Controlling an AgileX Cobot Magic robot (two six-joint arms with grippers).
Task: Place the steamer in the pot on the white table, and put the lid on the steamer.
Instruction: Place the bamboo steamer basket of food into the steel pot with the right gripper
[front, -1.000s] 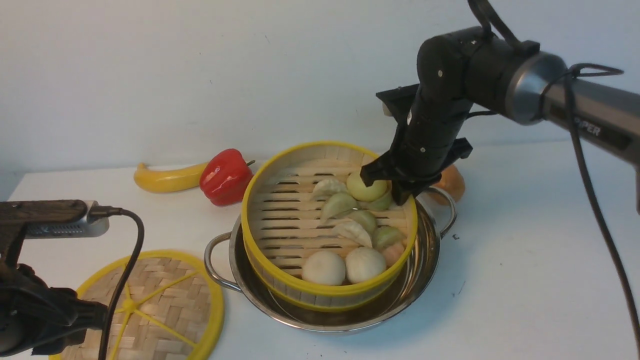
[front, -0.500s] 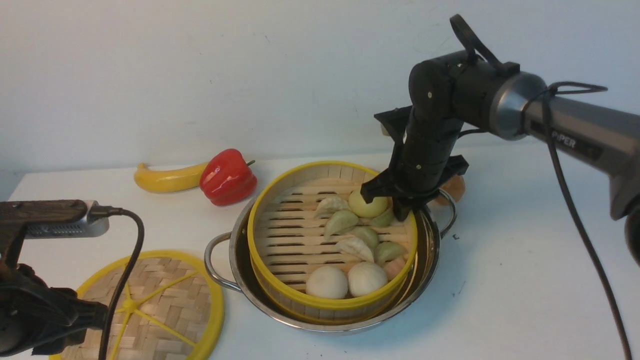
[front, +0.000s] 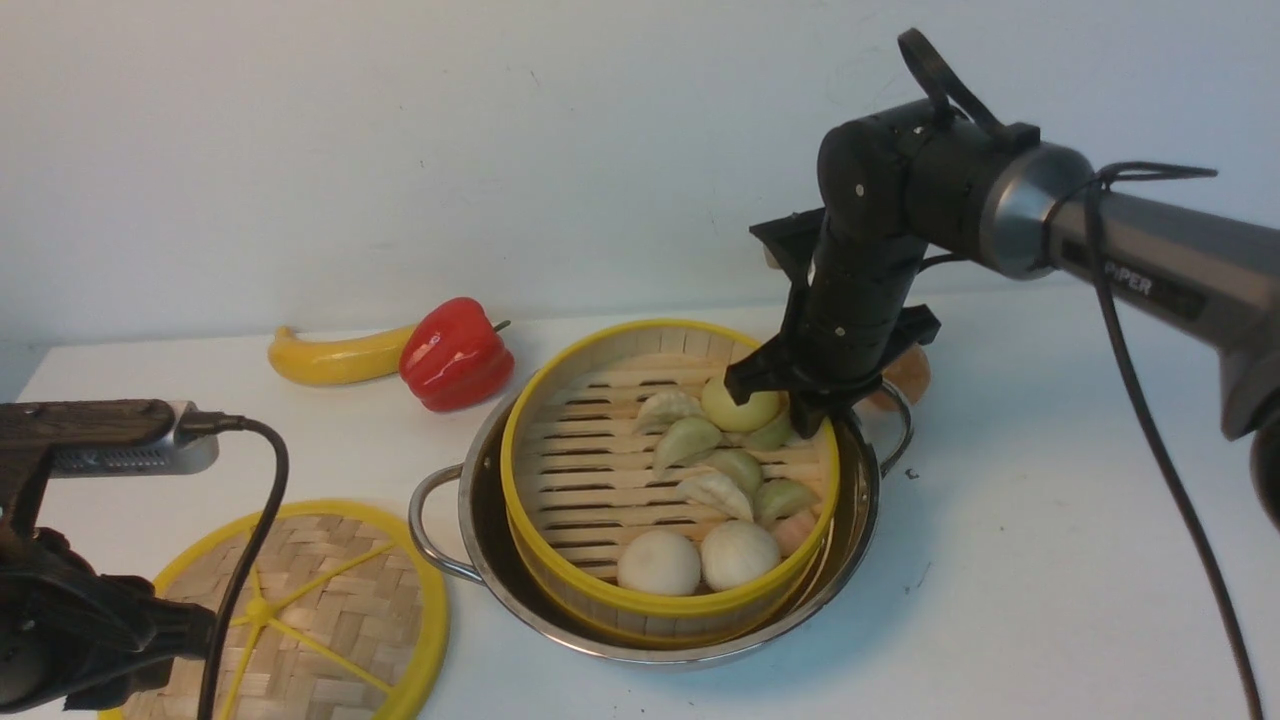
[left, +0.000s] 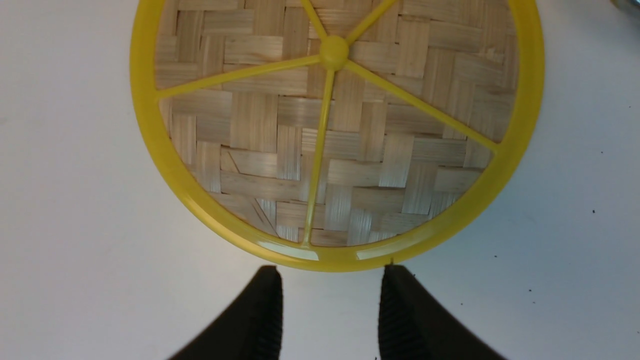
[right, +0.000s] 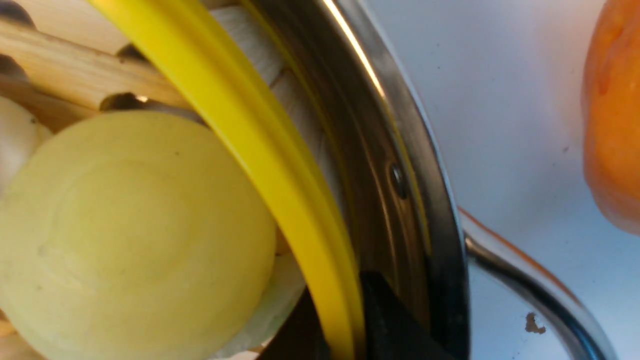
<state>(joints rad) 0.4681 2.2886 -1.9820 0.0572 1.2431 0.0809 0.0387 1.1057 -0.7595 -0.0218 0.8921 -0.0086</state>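
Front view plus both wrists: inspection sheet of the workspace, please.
Surface: white table, a few dark specks.
Job's things: steamer with dumplings and buns sits in the pot; lid lies flat on the table, left of the pot.
Clutter: yellow banana and red pepper behind the pot's left; orange round thing behind its right handle.
Grippers: right gripper shut on the steamer's rim; left gripper open at the lid's edge, holding nothing.
Cables: black cable crosses in front of the lid; second cable hangs along the right arm.
Surroundings: plain white wall; nothing else seen.
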